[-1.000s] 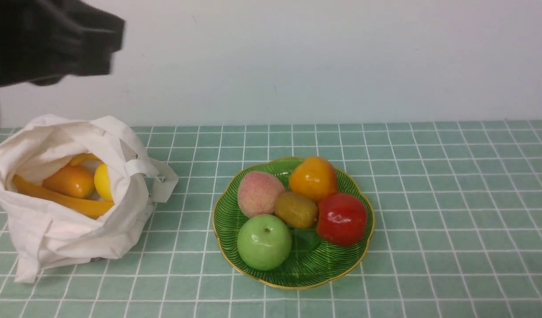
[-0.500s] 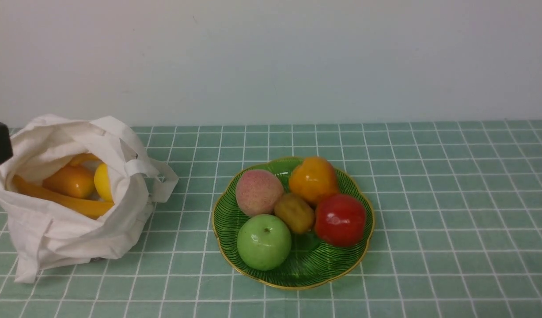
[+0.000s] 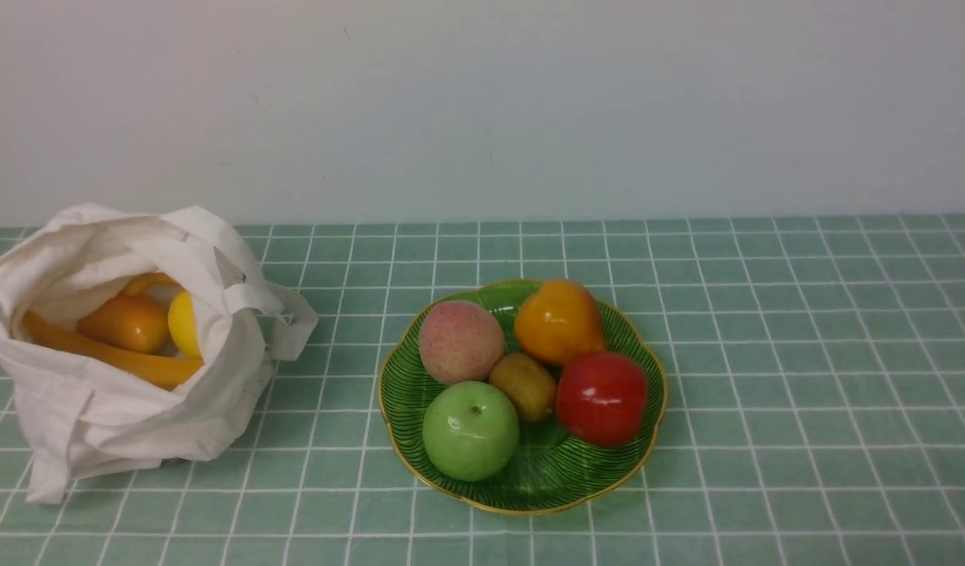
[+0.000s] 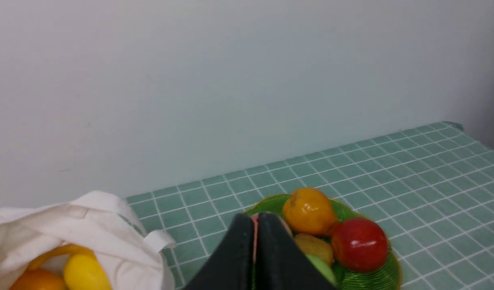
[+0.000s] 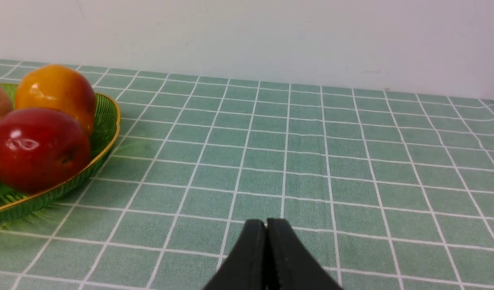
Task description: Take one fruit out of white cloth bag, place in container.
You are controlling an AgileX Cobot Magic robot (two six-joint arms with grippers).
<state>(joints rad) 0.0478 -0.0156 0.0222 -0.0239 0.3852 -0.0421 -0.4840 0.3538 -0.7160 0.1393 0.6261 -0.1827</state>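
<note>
The brownish-olive kiwi lies in the middle of the green ribbed plate, wedged among the other fruits; in the left wrist view the kiwi peeks out beside my fingers. The white cloth bag slumps open at the left, holding orange and yellow fruit. Neither arm shows in the front view. My left gripper is shut with nothing in it, raised, looking over bag and plate. My right gripper is shut and empty, low over the tablecloth to the right of the plate.
On the plate with the kiwi sit a pink-speckled peach, an orange pear, a red apple and a green apple. A green checked cloth covers the table, ending at a pale wall behind.
The left arm has withdrawn out of the front view past the left edge. The kiwi and red apple have settled slightly lower on the plate; the peach has shifted a little.
</note>
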